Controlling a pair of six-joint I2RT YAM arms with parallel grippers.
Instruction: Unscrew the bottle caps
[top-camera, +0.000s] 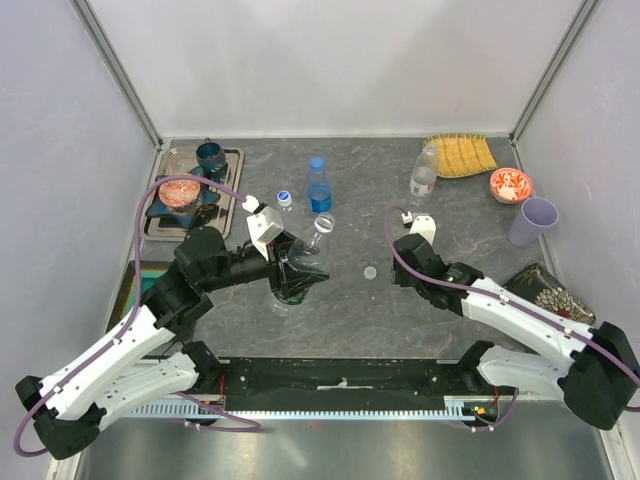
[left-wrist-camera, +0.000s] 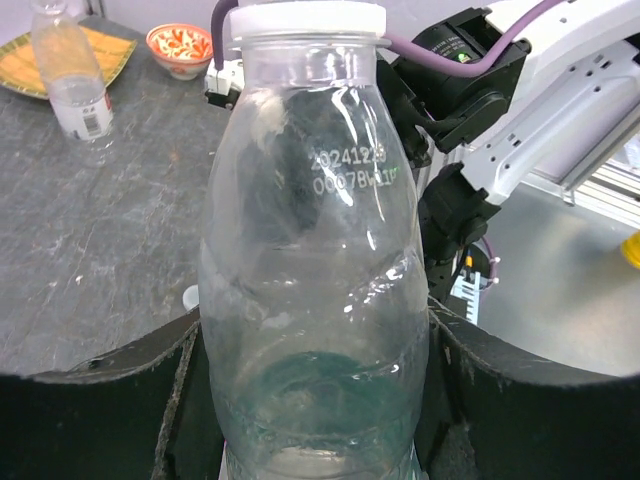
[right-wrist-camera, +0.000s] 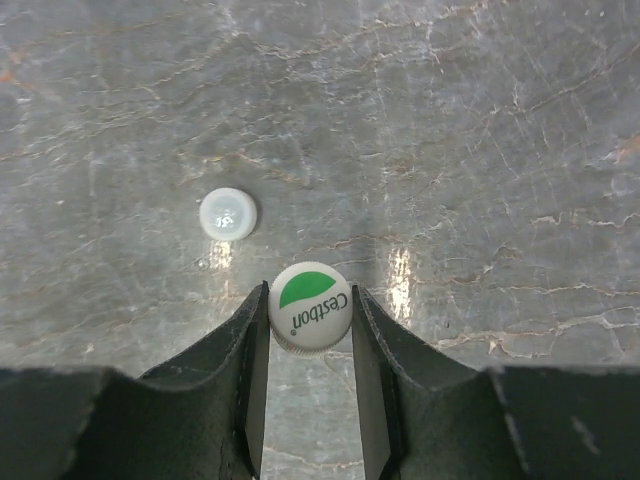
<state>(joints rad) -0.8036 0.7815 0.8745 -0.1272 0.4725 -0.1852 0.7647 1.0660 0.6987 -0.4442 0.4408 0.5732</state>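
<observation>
Our right pincer (right-wrist-camera: 309, 292) is pinching a white cap (right-wrist-camera: 310, 310) between its two dark fingers, just above the grey marbled table (right-wrist-camera: 480, 150). We read "Cestbon" in dark letters on the top of that cap, beside a green leaf-shaped patch. A smaller loose cap (right-wrist-camera: 228, 213), plain and pale with no writing that we can make out, lies flat on the table just beyond it, apart from the fingers.

Our left pincer (left-wrist-camera: 315, 400) is clamped on the plain clear bottle (left-wrist-camera: 310, 250), one finger on each side of its lower body. In the top view it is tilted, with the neck leaning toward the right arm. We see two lines of white stamped code on its shoulder, the upper beginning 2024 and the lower beginning 0007; the rest we cannot read with certainty. A white band rings its neck, and we cannot tell whether a cap sits there.

Farther back the blue-labelled bottle (top-camera: 319, 187) stands upright with a blue cap, and the very short bottle (top-camera: 285, 199) stands just to its left. A fourth bottle (top-camera: 424, 172) stands by the yellow plate (top-camera: 462, 154); its pale label carries print too small for us to read.
</observation>
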